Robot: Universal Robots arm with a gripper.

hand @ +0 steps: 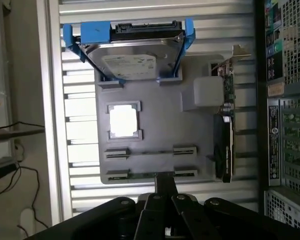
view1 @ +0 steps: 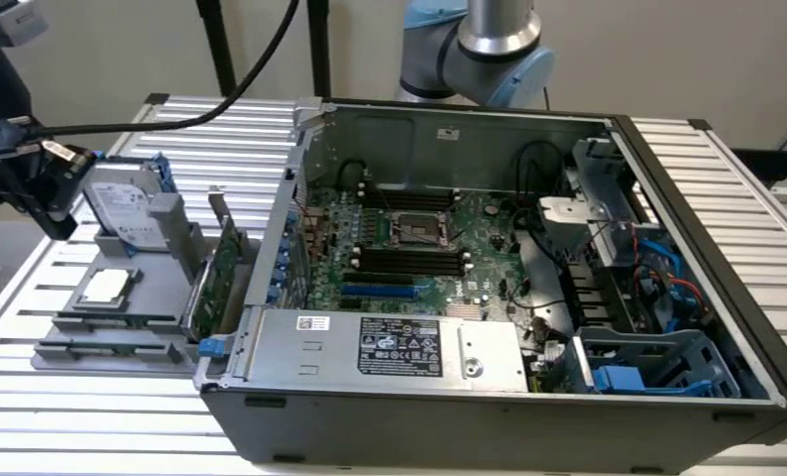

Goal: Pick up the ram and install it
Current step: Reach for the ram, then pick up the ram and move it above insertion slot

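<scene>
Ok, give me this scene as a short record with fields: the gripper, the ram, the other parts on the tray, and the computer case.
gripper: black gripper hangs over the edge of the grey parts tray, well above the ram's holder
ram: slim green memory stick, on edge in the tray's holder, not lifted
other tray parts: silver hard drive with blue rails; square silver processor chip; broad green expansion card
case: open grey computer case on the slatted metal table
memory slots: black motherboard slots, apparently empty
</scene>
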